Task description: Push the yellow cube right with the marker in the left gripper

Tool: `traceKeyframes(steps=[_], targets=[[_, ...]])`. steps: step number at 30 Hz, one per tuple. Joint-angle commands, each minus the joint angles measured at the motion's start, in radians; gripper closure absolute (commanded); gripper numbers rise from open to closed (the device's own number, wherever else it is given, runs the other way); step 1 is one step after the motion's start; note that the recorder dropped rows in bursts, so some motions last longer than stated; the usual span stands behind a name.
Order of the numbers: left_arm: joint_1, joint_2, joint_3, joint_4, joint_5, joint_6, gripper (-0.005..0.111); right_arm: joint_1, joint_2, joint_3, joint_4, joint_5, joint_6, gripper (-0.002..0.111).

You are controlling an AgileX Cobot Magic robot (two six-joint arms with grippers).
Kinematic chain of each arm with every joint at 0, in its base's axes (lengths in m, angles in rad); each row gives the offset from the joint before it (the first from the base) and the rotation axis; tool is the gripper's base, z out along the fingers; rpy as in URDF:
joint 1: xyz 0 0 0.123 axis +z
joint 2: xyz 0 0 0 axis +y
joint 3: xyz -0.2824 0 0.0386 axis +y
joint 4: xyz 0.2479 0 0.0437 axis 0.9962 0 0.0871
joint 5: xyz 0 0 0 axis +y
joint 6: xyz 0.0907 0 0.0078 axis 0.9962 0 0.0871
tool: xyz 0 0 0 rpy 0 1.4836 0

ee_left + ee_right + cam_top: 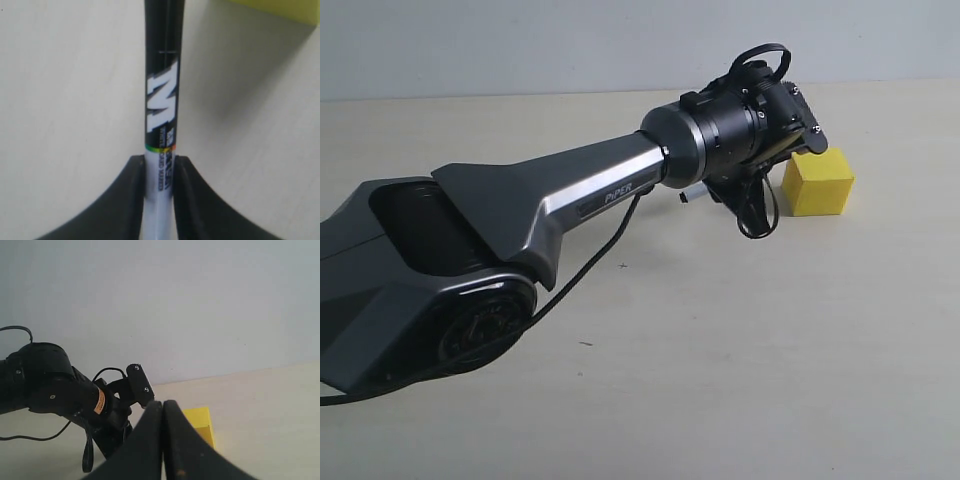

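My left gripper point(160, 162) is shut on the marker point(161, 100), gripping its white barrel, with the long black cap pointing away over the table. The yellow cube point(280, 10) shows only as a corner off to one side of the cap, with a gap between them. In the exterior view the left gripper point(785, 135) hangs just left of the yellow cube point(817, 182), and a short pale stub of the marker point(691, 193) sticks out below the wrist. My right gripper point(162, 405) is shut and empty. Past it lie the cube point(200, 422) and the left gripper point(120, 405).
The beige table point(740, 340) spreads to the right of and in front of the cube. A pale wall point(570, 40) runs along the back. The left arm point(570, 200) stretches across from the lower left, trailing a black cable point(590, 265).
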Motion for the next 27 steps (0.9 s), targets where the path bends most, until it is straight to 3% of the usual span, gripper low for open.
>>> traceKeyframes(steps=[1,7,14,18,24,27], targets=[[-0.008,-0.003,-0.008,-0.010,-0.034,-0.001,0.107,-0.007,-0.006,0.005,-0.006,-0.002,-0.003,0.108],[-0.008,-0.003,-0.008,-0.028,-0.062,0.001,0.107,-0.007,-0.006,0.005,-0.006,-0.002,-0.003,0.108],[-0.008,-0.030,-0.008,0.049,-0.034,-0.001,0.107,-0.007,-0.006,0.005,-0.006,-0.002,-0.003,0.108],[-0.008,-0.078,-0.008,0.052,0.012,-0.092,0.107,-0.007,-0.006,0.005,-0.006,-0.002,-0.003,0.108],[0.038,-0.122,-0.008,-0.127,0.186,-0.112,0.107,-0.007,-0.006,0.005,-0.006,-0.002,-0.003,0.108],[0.076,-0.126,-0.004,-0.213,0.186,-0.152,0.107,-0.007,-0.006,0.005,-0.006,-0.002,-0.003,0.108]])
